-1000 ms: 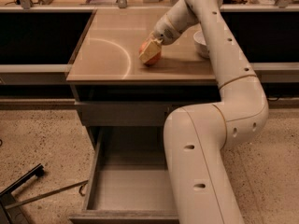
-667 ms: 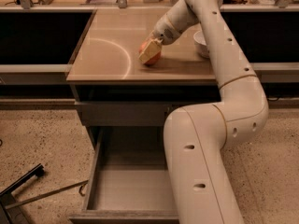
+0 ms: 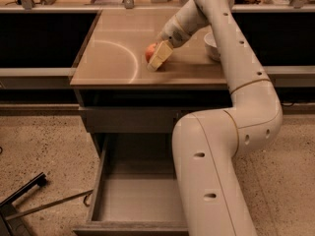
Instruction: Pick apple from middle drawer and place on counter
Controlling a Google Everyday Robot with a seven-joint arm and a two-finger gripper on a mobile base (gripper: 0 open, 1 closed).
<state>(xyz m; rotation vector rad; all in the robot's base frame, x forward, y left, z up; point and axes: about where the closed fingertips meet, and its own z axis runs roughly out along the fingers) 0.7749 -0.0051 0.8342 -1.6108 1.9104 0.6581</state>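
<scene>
The small red-orange apple (image 3: 149,51) is on the tan counter (image 3: 108,65), near its middle, just right of the curved arc mark. My gripper (image 3: 154,62) reaches down onto the counter from the right and is open at the apple. Its pale near finger (image 3: 160,57) covers the apple's right side. The middle drawer (image 3: 135,198) stands pulled open below the counter, and the visible part of its dark-grey floor is bare. My white arm crosses in front of the drawer's right side and hides it.
A white bowl (image 3: 212,45) sits on the counter's right part, behind my arm. A dark metal bar and frame (image 3: 27,195) lie on the speckled floor at lower left. Dark recessed shelves flank the counter on both sides.
</scene>
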